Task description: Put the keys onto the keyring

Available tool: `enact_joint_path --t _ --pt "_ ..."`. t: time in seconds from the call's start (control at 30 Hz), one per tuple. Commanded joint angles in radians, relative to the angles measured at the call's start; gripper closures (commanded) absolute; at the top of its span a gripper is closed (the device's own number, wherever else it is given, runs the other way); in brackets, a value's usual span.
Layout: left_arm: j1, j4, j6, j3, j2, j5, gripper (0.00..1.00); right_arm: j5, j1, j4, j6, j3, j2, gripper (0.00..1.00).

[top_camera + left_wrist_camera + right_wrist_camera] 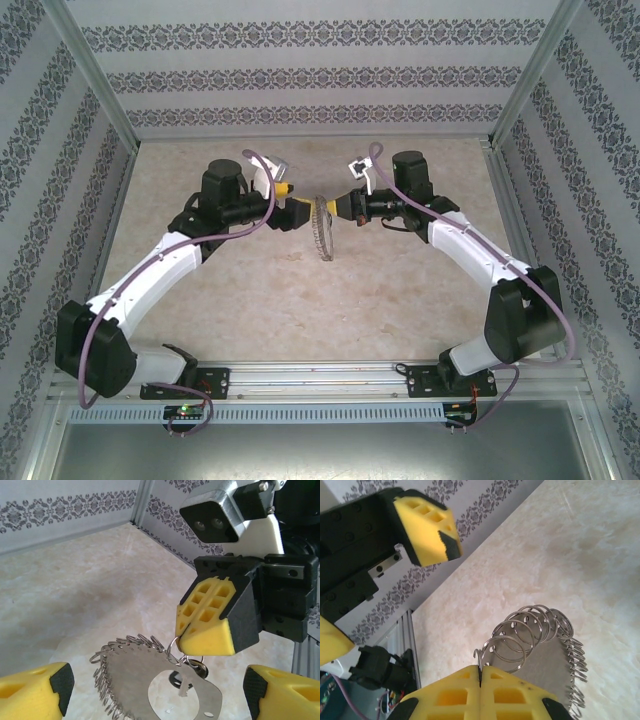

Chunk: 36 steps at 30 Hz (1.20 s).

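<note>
Holding keyring point(130, 680) aloft over tabletop point(200, 300) ctr: right gripper point(184, 630) clamped on rim loop. Left gripper point(293, 213) wide, empty, straddling ring. Small key point(199, 668) prob hangs under right tips. Step: threading. Next: left needs precise pinch on key w/o knocking ring.

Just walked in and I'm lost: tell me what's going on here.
The right gripper is shut on the rim of the keyring, holding it up above the table. A small key hangs just under that grip. The left gripper faces the keyring, open and holding nothing.
</note>
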Motion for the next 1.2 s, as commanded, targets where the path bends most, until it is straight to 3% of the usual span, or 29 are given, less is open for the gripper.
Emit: enact_joint_path --t 0.0,0.23,0.67,0.93,1.17 --pt "0.017 -0.046 0.005 0.033 0.015 0.059 0.12 -0.025 -0.009 -0.145 -0.145 0.063 -0.028 1.00" --pt "0.049 0.005 -0.068 0.029 0.062 0.105 0.13 -0.036 -0.007 -0.175 -0.180 0.075 -0.041 1.00" --pt "0.105 0.041 -0.087 0.124 0.210 0.340 0.28 -0.072 -0.019 -0.224 -0.187 0.137 0.046 1.00" --pt "0.104 0.185 -0.157 0.032 0.186 0.339 0.29 -0.092 -0.024 -0.214 -0.180 0.158 0.095 1.00" --pt "0.104 0.178 -0.169 0.049 0.239 0.422 0.52 -0.107 -0.017 -0.170 -0.148 0.145 0.093 1.00"
